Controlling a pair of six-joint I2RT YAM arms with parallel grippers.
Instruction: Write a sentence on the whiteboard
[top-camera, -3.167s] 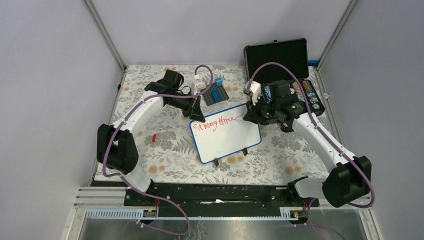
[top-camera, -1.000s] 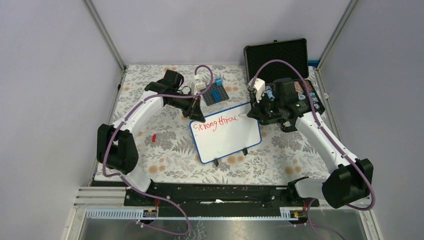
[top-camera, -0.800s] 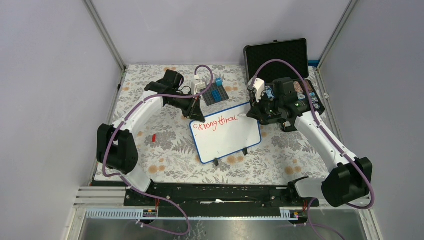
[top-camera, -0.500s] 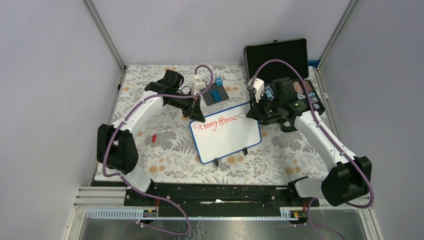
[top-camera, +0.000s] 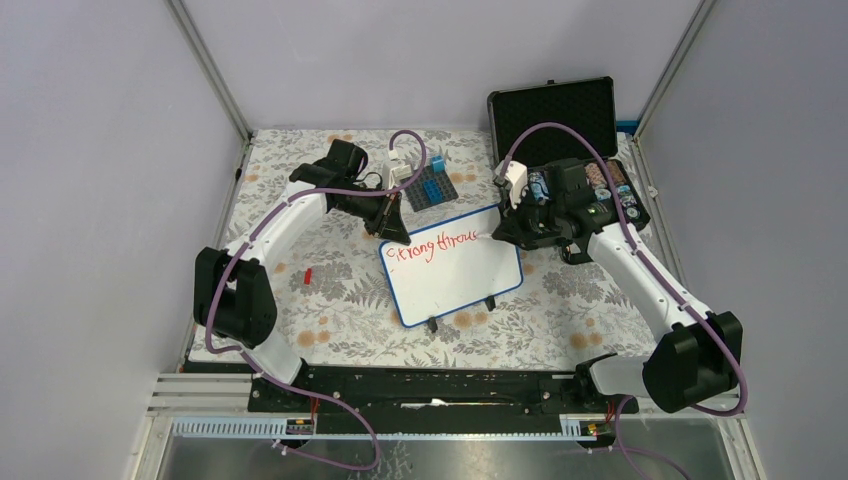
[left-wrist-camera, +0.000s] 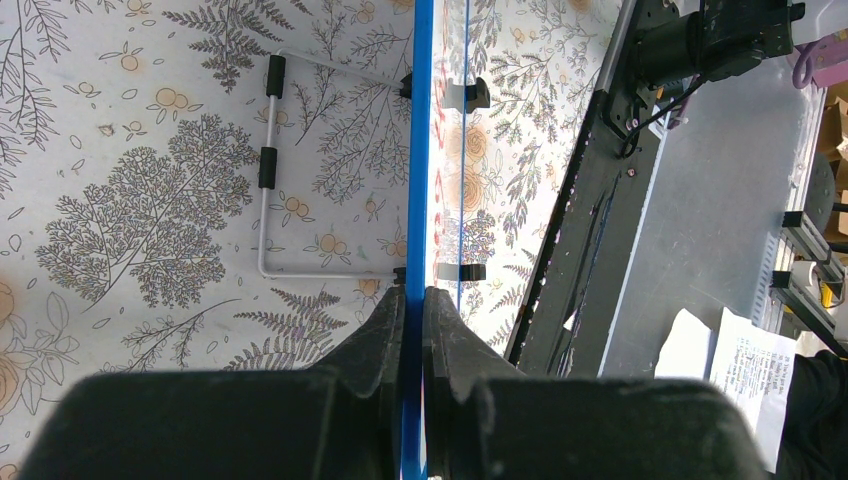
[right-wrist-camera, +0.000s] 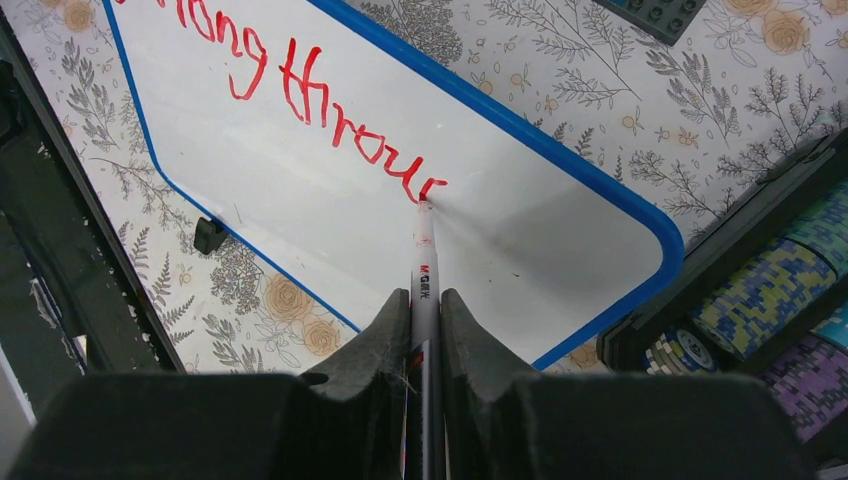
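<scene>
Whiteboard (top-camera: 452, 272) first, from the grips outward. The left gripper (left-wrist-camera: 412, 300) is clamped on its thin blue rim at the far left corner. The right gripper (right-wrist-camera: 425, 300) is closed on a marker (right-wrist-camera: 423, 255), whose tip touches the white face at the end of the red writing. The board stands on small black feet mid-table on the flowered tablecloth (top-camera: 300, 300), its right corner just beside the open black case (top-camera: 552, 108). It looks light, stiff and slick, so it would likely skid under pen pressure. The rim is the sound place to hold it.
</scene>
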